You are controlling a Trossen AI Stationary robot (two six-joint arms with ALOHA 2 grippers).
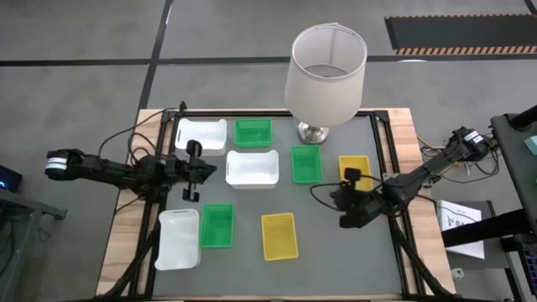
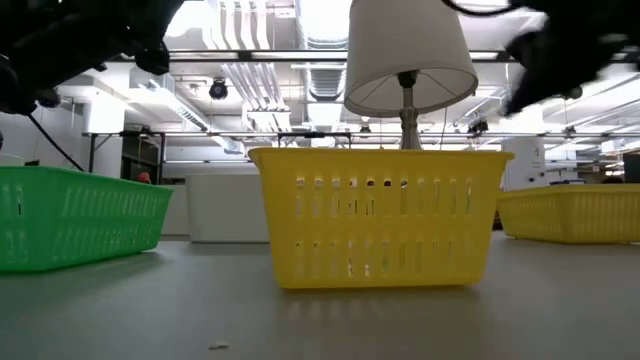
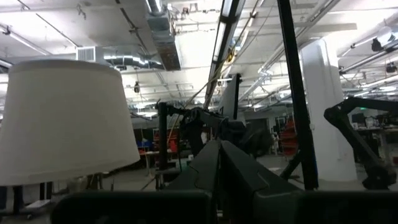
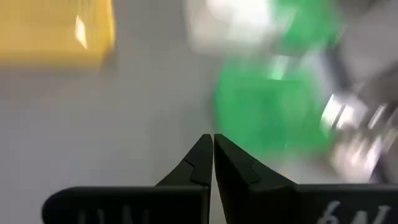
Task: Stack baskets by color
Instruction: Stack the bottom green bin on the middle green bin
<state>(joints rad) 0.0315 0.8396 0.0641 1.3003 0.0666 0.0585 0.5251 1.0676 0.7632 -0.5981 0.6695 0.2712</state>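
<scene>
Baskets lie spread over the dark table (image 1: 382, 252), none of them stacked: eight show from above. At the far side a white basket (image 1: 201, 135) sits just beside a green basket (image 1: 253, 132); in the middle row a second white basket (image 1: 252, 168) lies next to a second green basket (image 1: 306, 164), and a yellow basket (image 1: 354, 169) lies toward the right edge. At the near side a third white basket (image 1: 179, 239) touches a third green basket (image 1: 217, 225), with a second yellow basket (image 1: 279, 236) a little apart to their right. A lamp (image 1: 325, 75) with a white shade stands at the far edge, its metal foot between the far green basket and the yellow one on the right. The left gripper (image 1: 195, 170) hangs over the table's left part, between the two upper white baskets, its fingers (image 3: 217, 168) pressed together and holding nothing; its wrist view looks level toward the lampshade and the room. The right gripper (image 1: 346, 208) sits above bare table just in front of the right-hand yellow basket, its fingers (image 4: 202, 163) closed tip to tip on nothing, with blurred yellow and green shapes beyond them. From table height the near yellow basket fills the middle, upright on the surface, a green one at the left and another yellow one at the right
</scene>
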